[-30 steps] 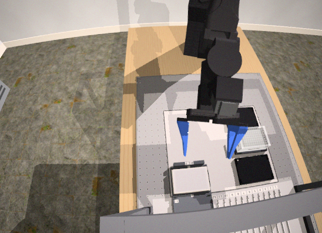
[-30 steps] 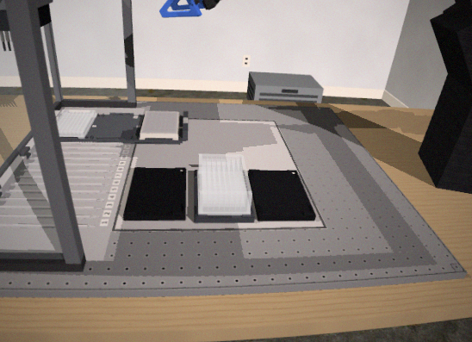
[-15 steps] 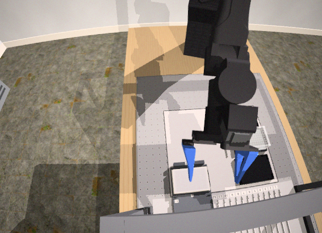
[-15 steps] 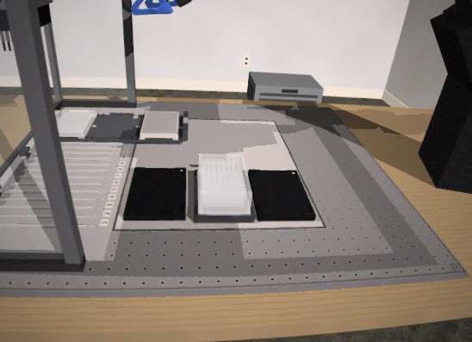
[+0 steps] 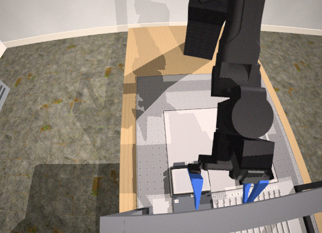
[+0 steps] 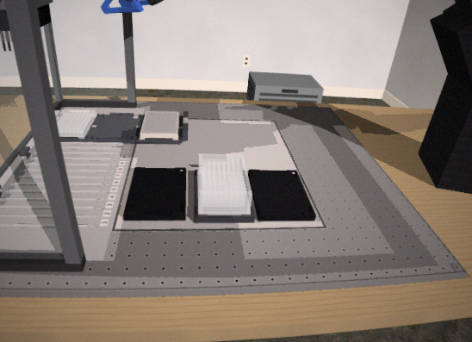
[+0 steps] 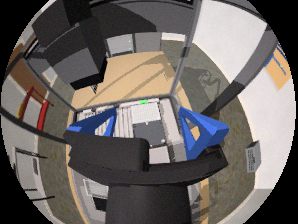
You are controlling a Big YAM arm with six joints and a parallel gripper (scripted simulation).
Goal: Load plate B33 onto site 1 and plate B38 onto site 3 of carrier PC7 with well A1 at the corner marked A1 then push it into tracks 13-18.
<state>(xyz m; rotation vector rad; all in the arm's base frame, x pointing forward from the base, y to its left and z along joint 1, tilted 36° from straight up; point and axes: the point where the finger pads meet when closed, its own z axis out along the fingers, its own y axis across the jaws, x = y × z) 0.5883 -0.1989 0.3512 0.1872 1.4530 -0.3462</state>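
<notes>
The plate carrier PC7 [image 6: 121, 126] lies at the far end of the rails, with its inner end in among the tracks. A white plate [image 6: 160, 125] sits on the site at its outer end and shows in the top view too [image 5: 188, 180]. A clear plate [image 6: 75, 121] sits on the site at its inner end. The middle site is bare. My gripper [image 5: 224, 193] [image 6: 125, 0] is open and empty, high above the carrier's outer end. In the wrist view its blue fingers frame the white plate [image 7: 148, 119] far below. A small green light [image 7: 144, 102] shows beyond that plate.
The deep-well block B83 [image 6: 224, 185] stands on the middle nest. The nests either side of it [image 6: 156, 193] [image 6: 282, 195] are bare and black. The instrument's grey frame posts [image 6: 47, 129] and a cross bar [image 5: 205, 217] stand around the rails. The numbered track strip [image 6: 115, 185] edges the apron.
</notes>
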